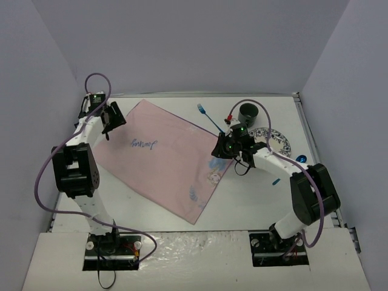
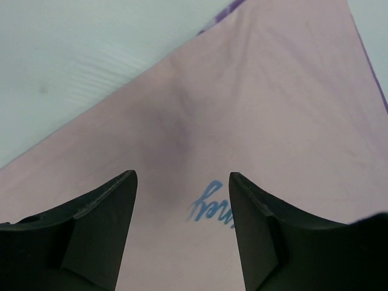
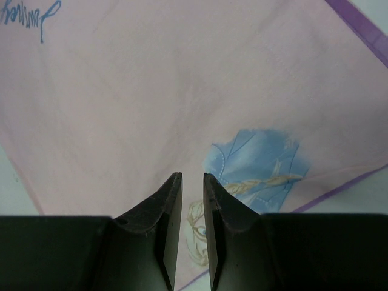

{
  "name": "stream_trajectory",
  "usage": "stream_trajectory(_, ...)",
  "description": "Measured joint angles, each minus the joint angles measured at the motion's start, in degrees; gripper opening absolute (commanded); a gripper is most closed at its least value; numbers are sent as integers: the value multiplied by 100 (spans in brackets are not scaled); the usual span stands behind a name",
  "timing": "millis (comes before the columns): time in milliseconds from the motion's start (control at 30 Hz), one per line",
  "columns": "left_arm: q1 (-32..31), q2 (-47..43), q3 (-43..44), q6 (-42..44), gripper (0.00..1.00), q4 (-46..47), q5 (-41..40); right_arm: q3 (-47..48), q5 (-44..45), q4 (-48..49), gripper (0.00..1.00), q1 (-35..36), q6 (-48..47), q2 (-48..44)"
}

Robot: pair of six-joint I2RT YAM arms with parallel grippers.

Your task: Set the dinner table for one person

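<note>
The white dinner table carries a pink embroidered cloth spread flat and skewed on its left half. My left gripper is open and empty, hovering over the cloth's far left part; in the left wrist view its fingers straddle blue script on the cloth. My right gripper is over the cloth's right edge. In the right wrist view its jaws stand nearly together with a thin slit and nothing between them, above the cloth's cartoon print.
A blue fork lies beyond the cloth's far edge. A dark green cup stands at the back right. A patterned plate is partly behind my right arm. A blue spoon lies near the right edge. Grey walls enclose the table.
</note>
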Motion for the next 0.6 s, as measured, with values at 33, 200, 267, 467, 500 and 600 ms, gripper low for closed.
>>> stream_trajectory(33, -94, 134, 45, 18, 56, 111, 107, 0, -3, 111, 18, -54, 43, 100)
stream_trajectory(200, -356, 919, 358, 14, 51, 545, 424, 0, 18, 761, 18, -355, 225, 529)
stream_trajectory(267, -366, 1204, 488, 13, 50, 652, 461, 0, 34, 967, 18, -456, 273, 708)
stream_trajectory(467, -292, 1814, 762, -50, 49, 882, 516, 0, 115, 1392, 18, -699, 345, 1263)
stream_trajectory(500, -290, 1839, 811, -55, 49, 902, 513, 0, 130, 1433, 18, -726, 347, 1359)
stream_trajectory(600, -268, 1916, 882, -69, 49, 967, 514, -3, 218, 1488, 18, -785, 361, 1566)
